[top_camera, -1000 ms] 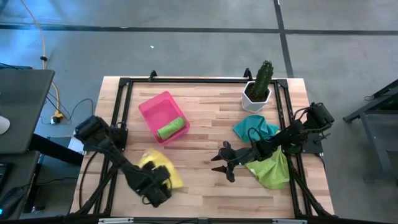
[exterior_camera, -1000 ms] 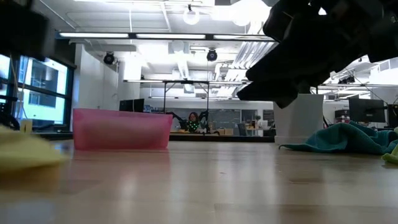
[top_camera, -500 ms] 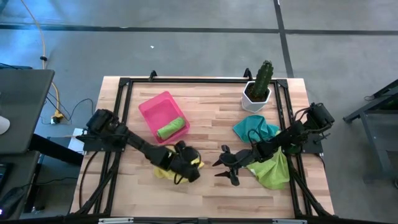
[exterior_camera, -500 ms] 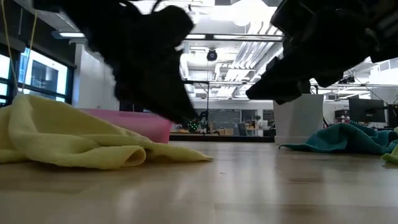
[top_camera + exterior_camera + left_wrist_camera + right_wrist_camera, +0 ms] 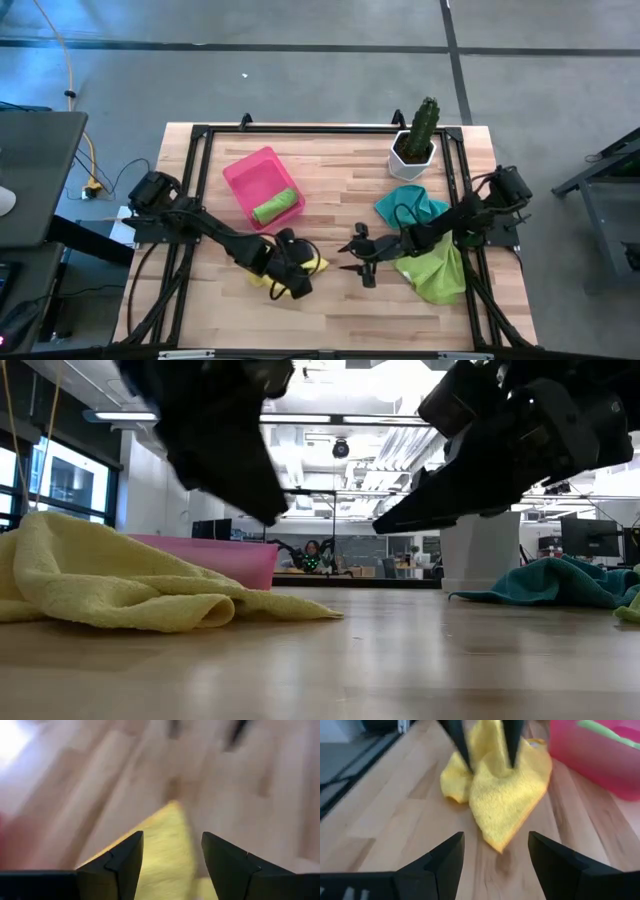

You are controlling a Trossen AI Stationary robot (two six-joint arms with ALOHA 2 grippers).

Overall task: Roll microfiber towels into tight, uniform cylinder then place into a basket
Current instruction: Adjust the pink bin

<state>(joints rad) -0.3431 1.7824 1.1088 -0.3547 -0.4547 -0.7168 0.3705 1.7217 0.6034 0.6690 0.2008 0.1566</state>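
Yellow towel (image 5: 262,274) lies crumpled on the table's front-left area, directly under the left gripper (image 5: 292,281), fingers spread, empty. Right gripper (image 5: 352,257) hovers just beside it, fingers spread, empty.

A light butcher-block wooden table (image 5: 330,190) carries a bright pink plastic basket (image 5: 247,180) far left, a crumpled yellow microfiber towel (image 5: 262,274) near left, a white cactus pot (image 5: 410,158) far right, and teal (image 5: 408,207) and lime green (image 5: 436,274) towels right.

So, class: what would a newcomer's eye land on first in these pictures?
Probably the crumpled yellow towel lying mid-table, with the open left gripper over it and the open right gripper facing it. Next, the pink basket behind, holding one rolled green towel.
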